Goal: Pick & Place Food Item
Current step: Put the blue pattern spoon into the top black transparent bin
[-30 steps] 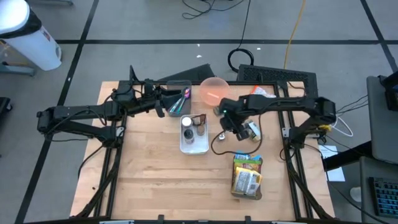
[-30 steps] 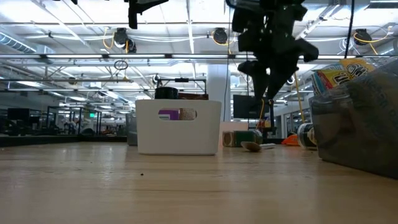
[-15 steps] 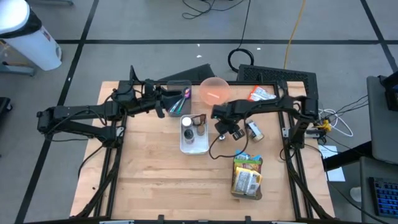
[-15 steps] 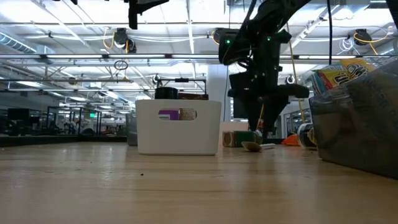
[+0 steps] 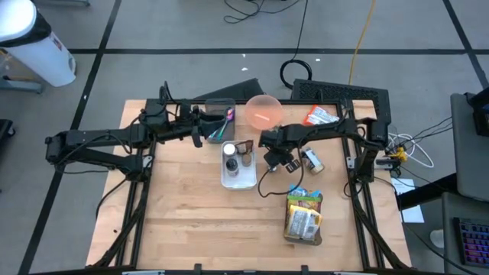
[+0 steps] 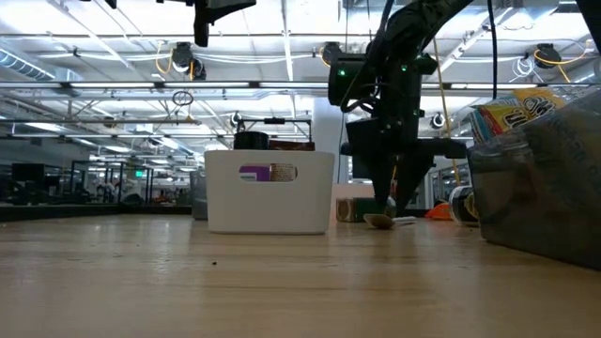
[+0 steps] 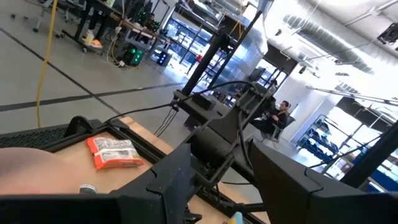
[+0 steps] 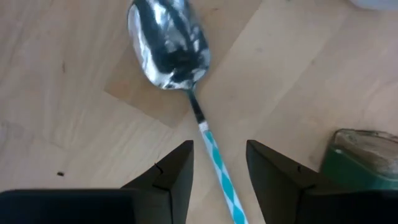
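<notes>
Pale wood of the worktop (image 5: 191, 206) carried everything here. Right of centre, lay a spoon (image 8: 177, 62) flat on the boards, with a shiny bowl and a teal-and-white patterned handle. Directly above it hung the right claw (image 8: 219, 149), pointed down, its two dark fingers (image 8: 177, 168) set moderately apart. Straddled the handle, one finger to either side, with bare wood showing between each finger and the handle; gripped nothing. From table height, reached down almost to the worktop surface; could not tell whether the tips touched it. Just behind the spoon lay a green tin (image 8: 360, 162) on its side, near the claw but apart from it. To the left of the spoon stood a white bin (image 5: 238, 181) holding jars. Farther back sat a pink bowl (image 5: 263, 111), and to its right an orange packet (image 5: 321, 116) lay flat near the far edge. Near the front right rested a snack bag (image 5: 304, 218). Over the far left part of the worktop hovered the left claw (image 5: 200, 131), beside a grey holder (image 5: 218, 103) with utensils in it; fingers partly spread, with nothing between them.
</notes>
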You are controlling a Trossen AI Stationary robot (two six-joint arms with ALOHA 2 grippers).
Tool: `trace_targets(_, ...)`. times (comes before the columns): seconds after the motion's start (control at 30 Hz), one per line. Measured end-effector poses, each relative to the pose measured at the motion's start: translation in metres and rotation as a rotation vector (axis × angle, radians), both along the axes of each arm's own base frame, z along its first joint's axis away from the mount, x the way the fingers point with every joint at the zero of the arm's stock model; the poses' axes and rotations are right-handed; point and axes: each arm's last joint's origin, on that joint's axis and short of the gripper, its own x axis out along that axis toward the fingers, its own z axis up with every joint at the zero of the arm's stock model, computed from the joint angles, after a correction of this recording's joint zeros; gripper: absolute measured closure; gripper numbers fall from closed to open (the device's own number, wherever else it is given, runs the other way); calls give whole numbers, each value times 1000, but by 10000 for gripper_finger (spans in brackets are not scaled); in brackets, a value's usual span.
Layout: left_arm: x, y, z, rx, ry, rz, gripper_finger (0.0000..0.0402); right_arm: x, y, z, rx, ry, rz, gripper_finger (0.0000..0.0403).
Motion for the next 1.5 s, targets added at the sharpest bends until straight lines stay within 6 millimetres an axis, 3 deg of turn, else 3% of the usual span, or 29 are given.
trace_targets(0.43, 0, 0, 0, 5, 2, 1, 227, -10, 2, -19, -1, 11, -33, 287)
trace_targets(0.9, 0, 0, 0, 5, 1, 5, 227, 0, -1, -19, -55, -97, -90, 287)
trace_targets(1.5, 0, 0, 0, -2, 0, 4, 227, 2, -1, -18, -107, -112, -102, 287)
